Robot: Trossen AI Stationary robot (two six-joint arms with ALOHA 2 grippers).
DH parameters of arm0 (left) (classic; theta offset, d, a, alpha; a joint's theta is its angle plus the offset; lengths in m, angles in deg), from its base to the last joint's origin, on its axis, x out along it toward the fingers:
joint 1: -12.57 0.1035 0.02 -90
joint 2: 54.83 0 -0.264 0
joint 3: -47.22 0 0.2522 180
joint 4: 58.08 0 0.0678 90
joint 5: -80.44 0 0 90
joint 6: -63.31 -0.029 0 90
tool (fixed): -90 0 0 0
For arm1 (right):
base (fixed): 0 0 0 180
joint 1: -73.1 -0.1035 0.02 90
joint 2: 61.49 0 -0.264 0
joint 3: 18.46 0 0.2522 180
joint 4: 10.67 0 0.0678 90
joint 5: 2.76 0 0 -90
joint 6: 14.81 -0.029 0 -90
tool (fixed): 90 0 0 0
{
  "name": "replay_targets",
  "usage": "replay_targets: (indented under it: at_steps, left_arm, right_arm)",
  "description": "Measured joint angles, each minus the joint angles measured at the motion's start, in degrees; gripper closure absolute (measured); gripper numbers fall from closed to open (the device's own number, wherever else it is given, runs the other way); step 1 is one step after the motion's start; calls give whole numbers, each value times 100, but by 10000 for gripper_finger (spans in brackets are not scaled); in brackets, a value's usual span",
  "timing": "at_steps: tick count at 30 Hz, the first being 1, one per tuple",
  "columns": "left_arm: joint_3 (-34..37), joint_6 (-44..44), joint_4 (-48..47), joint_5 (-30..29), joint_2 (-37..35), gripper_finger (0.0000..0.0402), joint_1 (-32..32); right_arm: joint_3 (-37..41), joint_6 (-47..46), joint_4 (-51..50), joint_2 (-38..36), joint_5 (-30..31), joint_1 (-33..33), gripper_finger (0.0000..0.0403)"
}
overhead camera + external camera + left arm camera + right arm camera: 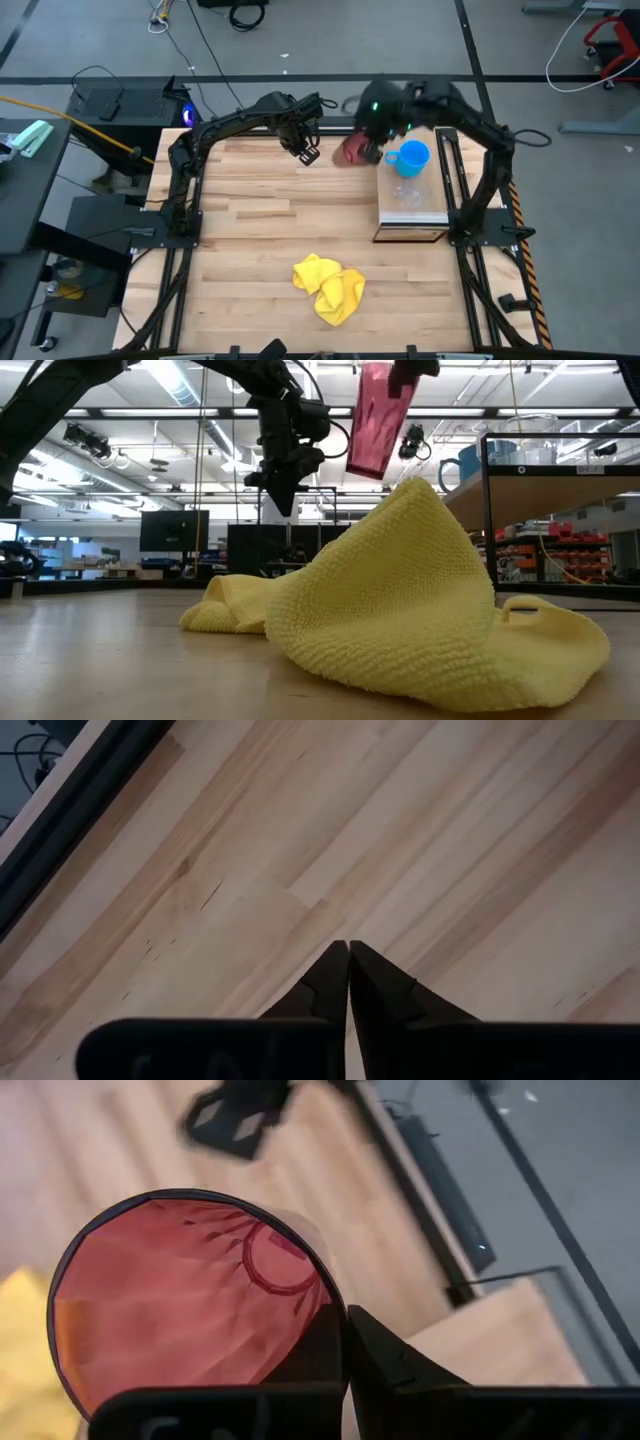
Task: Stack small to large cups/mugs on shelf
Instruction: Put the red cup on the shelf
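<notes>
The dark red tumbler [350, 149] hangs high over the table's far side, just left of the shelf [431, 206], with my right gripper [372, 146] shut on it. In the low view the tumbler [378, 420] shows well above the yellow cloth. On the shelf stand the blue mug [411, 157], near the middle, and the small clear cup [408, 195], toward the near end. My left gripper [305, 151] hovers shut over the bare tabletop at the far side, left of the tumbler, with nothing in it [347, 982]. My right gripper holds the tumbler by its rim [333, 1302], one finger inside the mouth and one finger [385, 1355] outside the wall. The fingers come from above, slanting down. The tumbler hangs below them, mouth up and slightly tilted, lifted clear of table and shelf.
A crumpled yellow cloth [330, 287] lies on the table toward the near edge, and it fills the low view's foreground [400, 600]. Black frame posts [470, 190] stand along the table's right side beside the shelf. Bare tabletop [250, 210] lies between the arms and the cloth.
</notes>
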Motion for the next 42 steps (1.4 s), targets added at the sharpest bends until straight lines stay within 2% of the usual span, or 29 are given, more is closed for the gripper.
replay_targets:
  at_steps: [7,15,20,22,27,32,36,42]
  left_arm:
    - [0,-6,0,0,-2,395,0]
    - [-2,-65,6,0,-2,375,0]
    - [-2,-189,104,-2,0,388,-26]
    - [-2,-195,168,-2,-1,393,-26]
    - [-2,-323,184,0,-1,390,-20]
    - [-2,-458,236,-2,0,373,-15]
    - [-2,-605,387,-1,0,376,-15]
    - [-2,-634,562,14,0,392,-15]
  right_arm:
    - [-453,43,1,0,-225,1380,398]
    - [-509,-233,0,-2,-1248,3125,398]
    - [-507,-565,0,-2,-2007,4035,398]
    - [-507,-662,0,-4,-2090,4300,398]
    - [-283,-674,21,-179,-2109,4646,398]
    - [749,-725,-5,-717,-2094,4843,398]
    - [1379,-553,-16,-1340,-1968,4951,398]
    - [1440,-692,9,-1510,-1901,4787,398]
